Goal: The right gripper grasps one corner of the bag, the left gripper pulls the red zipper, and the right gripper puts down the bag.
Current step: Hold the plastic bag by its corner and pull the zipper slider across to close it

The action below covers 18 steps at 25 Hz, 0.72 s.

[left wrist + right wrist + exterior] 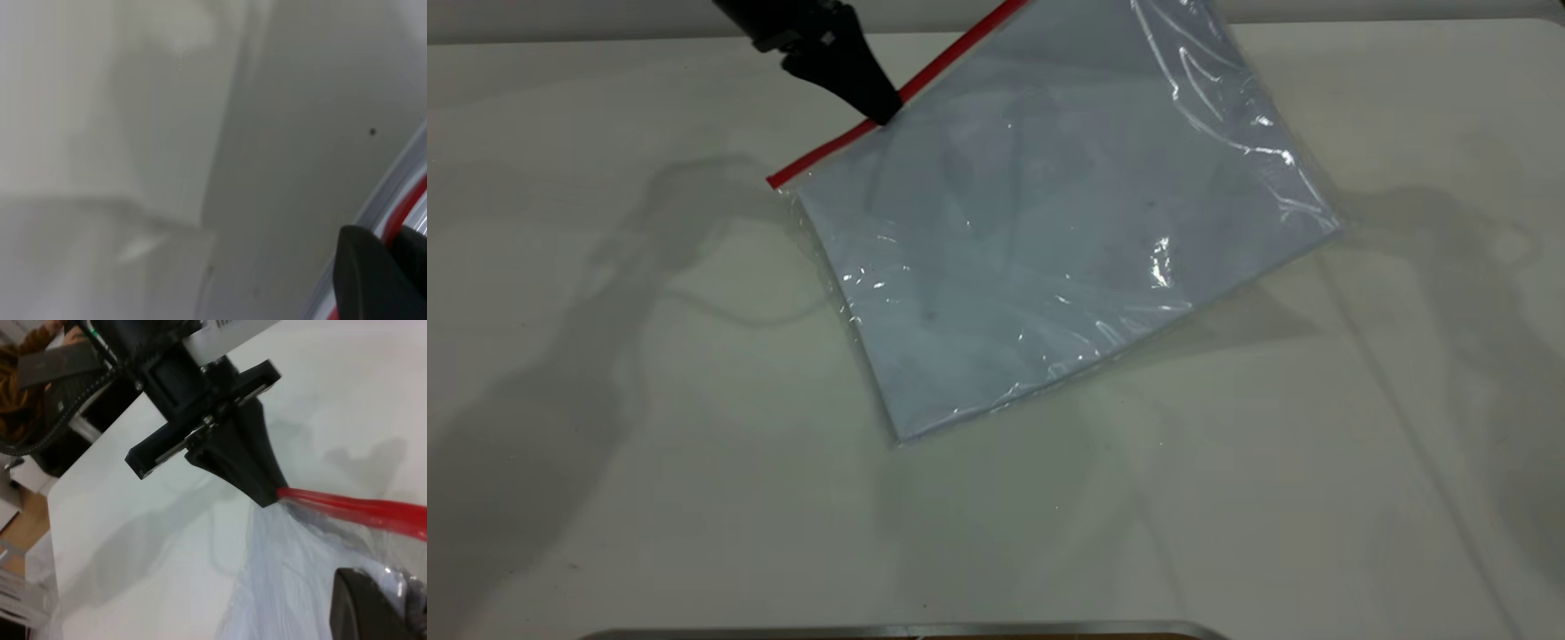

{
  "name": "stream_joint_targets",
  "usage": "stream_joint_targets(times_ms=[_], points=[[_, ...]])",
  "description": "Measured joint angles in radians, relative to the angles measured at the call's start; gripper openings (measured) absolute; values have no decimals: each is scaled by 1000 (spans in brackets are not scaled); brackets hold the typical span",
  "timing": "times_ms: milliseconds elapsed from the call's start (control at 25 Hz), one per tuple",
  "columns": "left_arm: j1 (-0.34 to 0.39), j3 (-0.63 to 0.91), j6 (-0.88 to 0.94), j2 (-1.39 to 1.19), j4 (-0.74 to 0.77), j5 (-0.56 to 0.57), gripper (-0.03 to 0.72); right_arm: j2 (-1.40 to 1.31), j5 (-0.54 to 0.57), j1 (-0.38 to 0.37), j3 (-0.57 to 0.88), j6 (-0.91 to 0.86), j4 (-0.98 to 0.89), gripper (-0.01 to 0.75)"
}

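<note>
The bag [1049, 240], a clear pouch with pale blue sheets, hangs tilted, its lower corner on the white table [605, 444] and its upper end raised past the top of the exterior view. The red zipper [845, 138] runs along its upper-left edge. My left gripper [885, 114] is shut on the red zipper partway along it; the strip runs between its jaws in the left wrist view [395, 263]. My right gripper [403, 603] is out of the exterior view; it is shut on the bag's corner [407, 577] by the red zipper [360, 510]. The right wrist view also shows the left gripper [267, 497].
A metal rim [889, 631] lies along the table's near edge. In the right wrist view the table's side edge [50, 520] shows, with dark equipment and clutter [40, 400] beyond it.
</note>
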State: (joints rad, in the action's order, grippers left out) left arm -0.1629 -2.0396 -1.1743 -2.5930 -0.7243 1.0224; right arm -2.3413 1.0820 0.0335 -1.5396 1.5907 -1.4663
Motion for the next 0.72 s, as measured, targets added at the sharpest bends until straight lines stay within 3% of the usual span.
stream_joint_targets(times_ms=[720], points=[[54, 0, 100, -2, 140, 16, 72, 0, 5, -27, 0, 8, -53, 34]])
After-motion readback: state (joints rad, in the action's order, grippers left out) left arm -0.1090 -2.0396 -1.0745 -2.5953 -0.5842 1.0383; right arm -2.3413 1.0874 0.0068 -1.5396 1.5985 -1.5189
